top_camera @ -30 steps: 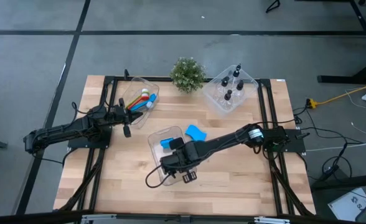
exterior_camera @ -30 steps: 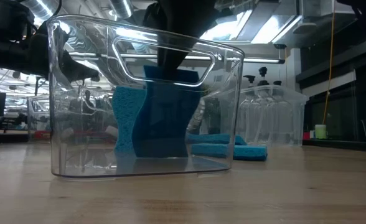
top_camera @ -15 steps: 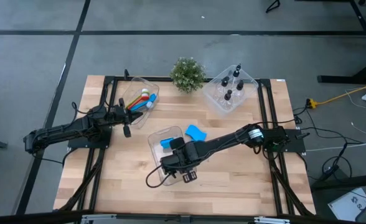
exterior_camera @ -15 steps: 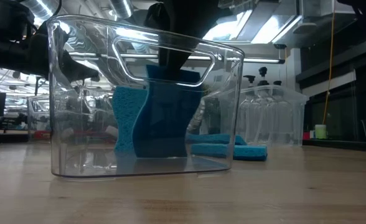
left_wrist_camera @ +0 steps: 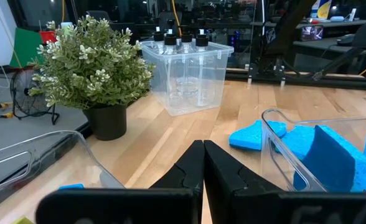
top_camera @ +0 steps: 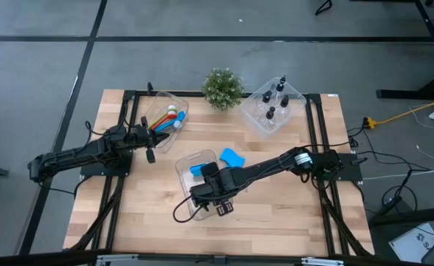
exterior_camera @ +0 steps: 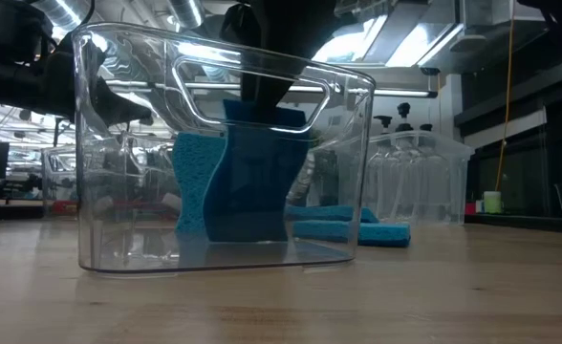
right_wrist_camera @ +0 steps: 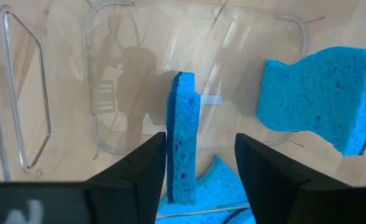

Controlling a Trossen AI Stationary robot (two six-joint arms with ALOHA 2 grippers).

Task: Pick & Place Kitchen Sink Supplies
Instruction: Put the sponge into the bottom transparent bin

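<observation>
Blue sponges (exterior_camera: 246, 172) upright inside clear bin (exterior_camera: 118, 210).

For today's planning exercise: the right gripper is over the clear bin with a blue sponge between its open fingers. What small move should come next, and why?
Probably lift the right gripper straight up out of the clear bin. Its fingers stand open on either side of the blue sponge, which stands on edge inside the bin, so it looks released. Another sponge piece waits on the table beside the bin.
</observation>
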